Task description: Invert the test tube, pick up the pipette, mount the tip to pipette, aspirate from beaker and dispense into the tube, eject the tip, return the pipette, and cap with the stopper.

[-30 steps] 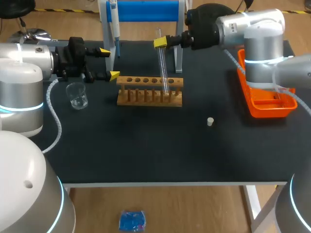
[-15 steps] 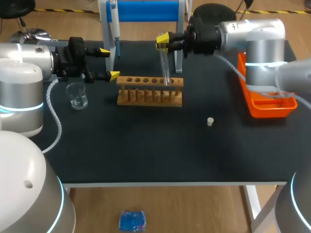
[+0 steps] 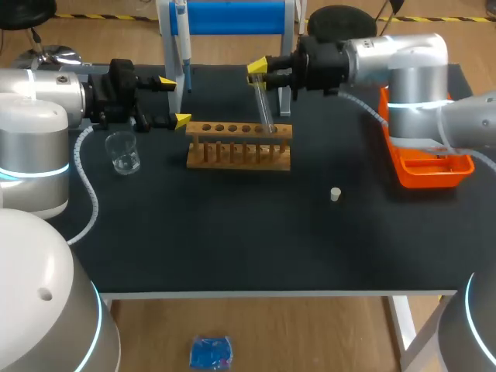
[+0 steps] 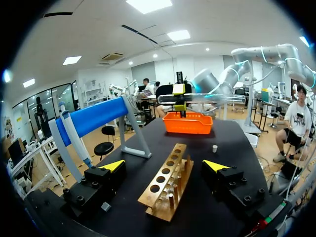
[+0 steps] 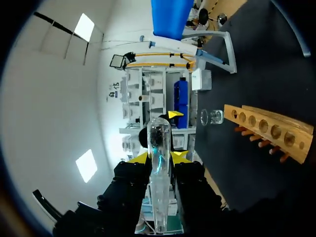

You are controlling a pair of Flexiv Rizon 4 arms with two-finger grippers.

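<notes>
Head view: the right gripper [image 3: 260, 72] sits above the far right part of the wooden rack [image 3: 239, 146], its yellow-tipped fingers closed on the upper end of the test tube [image 3: 264, 108]. The tube hangs tilted, its lower end down at the rack's right-hand holes; whether it touches the wood I cannot tell. The right wrist view confirms the clamp, with a finger pressed to each side of the glass. The left gripper [image 3: 175, 101] hovers just left of the rack, jaws wide apart, with the rack lying ahead of them. The beaker [image 3: 122, 152] stands left of the rack, near that arm. The pipette [image 3: 184, 46] hangs on the blue stand [image 3: 232, 17] at the far edge. The stopper [image 3: 335, 194] lies alone on the table [image 3: 232, 240], nearer than the rack and to its right. The orange tray [image 3: 428, 169] rests at the right edge.
</notes>
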